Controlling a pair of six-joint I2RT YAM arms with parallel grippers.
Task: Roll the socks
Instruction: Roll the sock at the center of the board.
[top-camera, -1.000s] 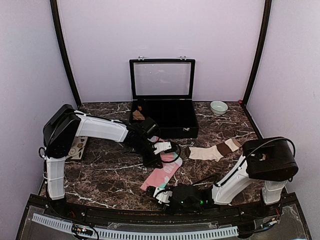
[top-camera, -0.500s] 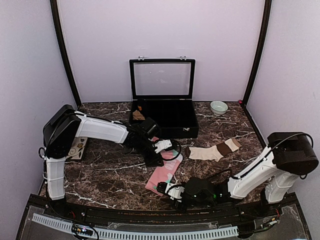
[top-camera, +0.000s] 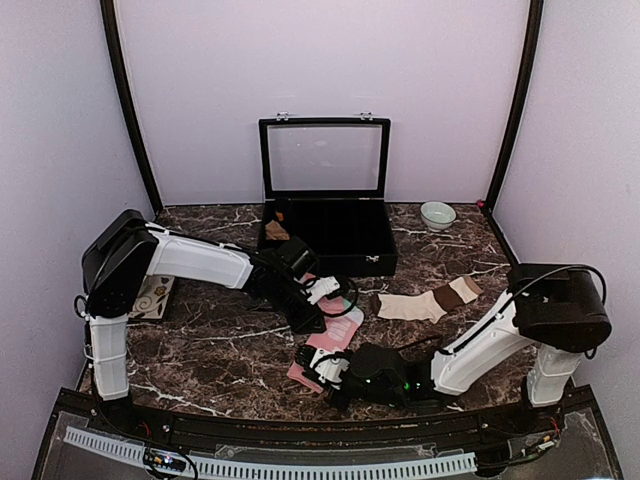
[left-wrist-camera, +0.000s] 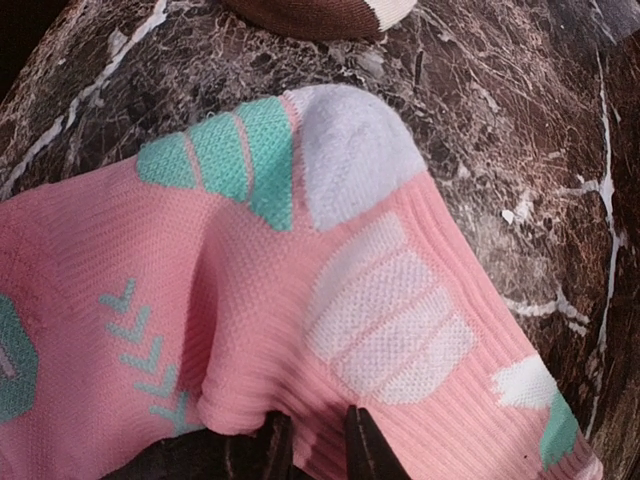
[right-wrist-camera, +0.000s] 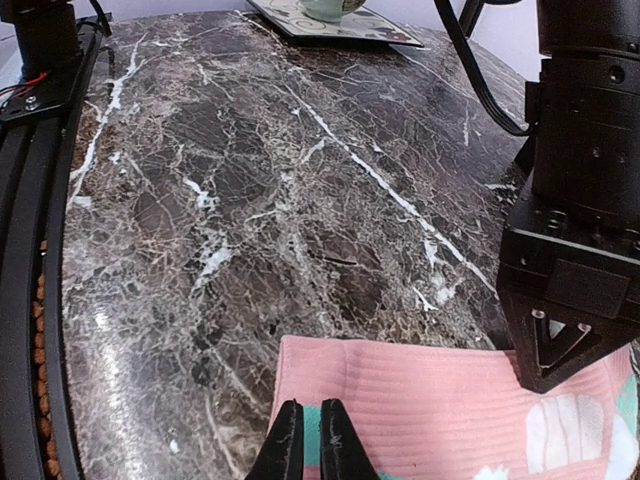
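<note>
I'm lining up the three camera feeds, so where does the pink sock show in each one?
Top external: the pink sock lies just below the picture's centre.
Left wrist: the sock fills most of the picture.
Right wrist: the sock sits in the bottom right corner.
Shared landmark: the left gripper over the sock, visible in all three views.

From my seat this is a lab test booth: plain lilac walls (top-camera: 330, 60) close in a marble-patterned table (top-camera: 220, 350), black poles (top-camera: 128, 110) run up the corners, and two robot arms (top-camera: 200, 258) are bolted at its near edge.
</note>
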